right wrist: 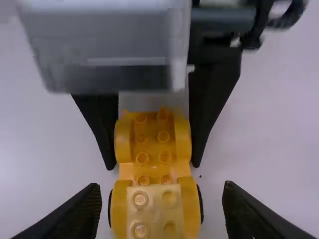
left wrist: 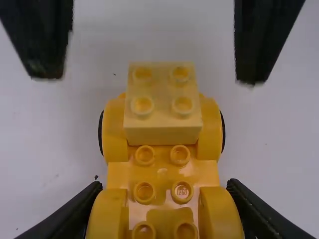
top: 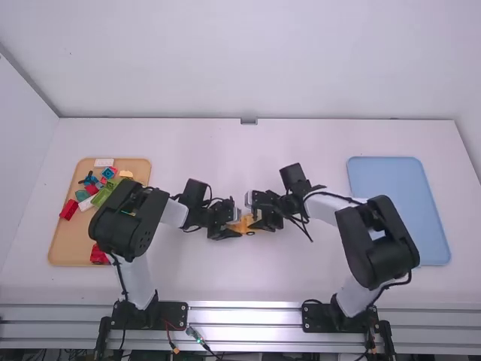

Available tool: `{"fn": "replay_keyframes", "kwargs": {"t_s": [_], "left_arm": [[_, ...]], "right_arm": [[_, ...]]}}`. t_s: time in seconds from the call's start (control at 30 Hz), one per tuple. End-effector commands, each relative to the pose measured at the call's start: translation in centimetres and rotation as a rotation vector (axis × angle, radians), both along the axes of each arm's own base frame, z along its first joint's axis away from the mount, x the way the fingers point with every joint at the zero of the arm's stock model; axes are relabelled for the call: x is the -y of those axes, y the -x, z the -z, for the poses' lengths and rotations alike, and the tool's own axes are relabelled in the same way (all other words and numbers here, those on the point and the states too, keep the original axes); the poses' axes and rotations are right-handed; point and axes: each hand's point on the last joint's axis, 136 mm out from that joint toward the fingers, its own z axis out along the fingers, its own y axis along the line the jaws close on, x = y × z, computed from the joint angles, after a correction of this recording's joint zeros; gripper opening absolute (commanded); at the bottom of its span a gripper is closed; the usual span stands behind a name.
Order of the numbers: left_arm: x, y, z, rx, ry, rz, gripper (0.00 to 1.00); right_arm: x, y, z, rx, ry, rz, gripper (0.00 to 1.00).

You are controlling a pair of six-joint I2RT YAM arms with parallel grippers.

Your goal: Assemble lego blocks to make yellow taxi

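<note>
I had a yellow car base (left wrist: 162, 172) gripped by one end, near the middle of the high frame, its length running roughly left to right there. It was upright, wheels down, a deep, warm yellow, with paired round studs along its top and rounded fenders (left wrist: 210, 134) at both ends. Black wheels (right wrist: 201, 205) edged out from beneath the fenders at the other end. On that end sat a pale yellow block (left wrist: 162, 115), studs up, four in a square, between the fenders and in line with the base. Another yellow brick (top: 126, 174) lay on the tan tray (top: 68, 252), in the frame's left part.
</note>
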Motion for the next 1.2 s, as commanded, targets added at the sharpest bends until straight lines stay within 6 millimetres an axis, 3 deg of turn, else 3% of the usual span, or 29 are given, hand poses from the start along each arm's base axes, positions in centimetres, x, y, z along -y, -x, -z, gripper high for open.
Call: {"fn": "replay_keyframes", "kwargs": {"t_s": [0.0,0.07,0.1,0.13,0.27,0.3,0.37,0.47,0.8,1.03,1.17], "left_arm": [[-0.3,0.2,0.7,-0.020,-0.016,-0.009,0.55],[-0.3,0.2,0.7,-0.021,-0.015,-0.009,0.55],[-0.3,0.2,0.7,-0.020,-0.015,-0.009,0.55],[-0.3,0.2,0.7,-0.020,-0.015,-0.009,0.55],[-0.3,0.2,0.7,-0.021,-0.015,-0.009,0.55],[-0.3,0.2,0.7,-0.021,-0.015,-0.009,0.55],[-0.3,0.2,0.7,-0.021,-0.015,-0.009,0.55],[-0.3,0.2,0.6,-0.021,-0.013,-0.008,0.55],[-0.3,0.2,0.6,-0.022,-0.013,-0.009,0.55],[-0.3,0.3,0.7,-0.025,-0.014,-0.009,0.55],[-0.3,0.3,0.7,-0.025,-0.014,-0.008,0.55]], "right_arm": [[-0.1,-0.4,-3.6,0.074,-0.085,-0.040,0.60],[0.4,-0.3,-3.7,0.078,-0.076,-0.042,0.38],[0.9,-0.2,-3.6,0.072,-0.066,-0.038,0.08],[1.3,-0.3,-3.3,0.067,-0.055,-0.033,0.00],[2.3,-0.1,-2.0,0.030,-0.006,-0.007,0.00],[2.3,-0.1,-1.8,0.030,-0.005,-0.006,0.07],[2.3,-0.2,-1.2,0.012,-0.004,0.008,0.52],[2.2,-0.3,-0.6,0.004,-0.003,0.022,0.67],[1.2,-0.2,3.0,-0.067,0.048,0.067,0.63],[1.2,0.1,3.3,-0.073,0.054,0.058,0.59],[1.2,0.2,3.4,-0.071,0.057,0.052,0.50]]}}
